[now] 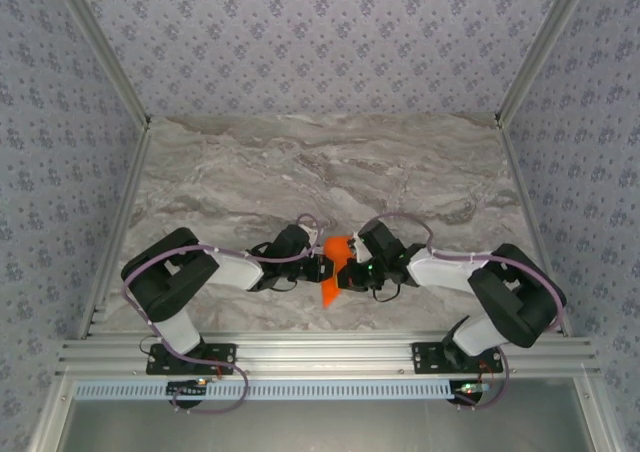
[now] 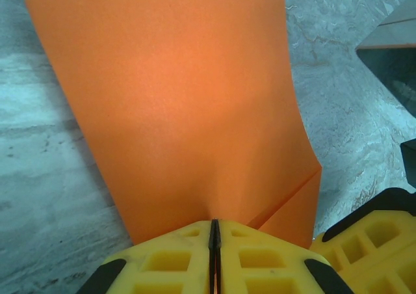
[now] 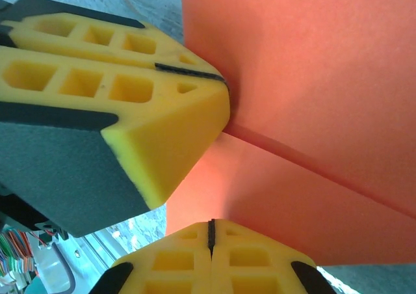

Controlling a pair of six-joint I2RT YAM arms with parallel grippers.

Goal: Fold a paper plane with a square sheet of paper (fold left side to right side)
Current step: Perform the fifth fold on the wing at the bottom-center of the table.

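Note:
The orange sheet of paper point(image 1: 336, 264) is folded and held between the two grippers near the table's front middle. In the left wrist view the sheet of paper point(image 2: 188, 105) spreads away from my left gripper point(image 2: 214, 226), which is shut on its near edge; a folded flap shows at the lower right. In the right wrist view my right gripper point(image 3: 210, 224) is shut on a lower layer of the sheet of paper point(image 3: 305, 99). The left gripper's yellow fingers point(image 3: 117, 86) pinch the sheet from the upper left. From above, my left gripper point(image 1: 322, 268) and right gripper point(image 1: 350, 272) nearly touch.
The grey marble table point(image 1: 330, 172) stretches behind and to both sides of the arms. Patterned walls enclose it, and an aluminium rail point(image 1: 320, 352) runs along the near edge. The right gripper's yellow finger point(image 2: 364, 242) sits close beside the left gripper.

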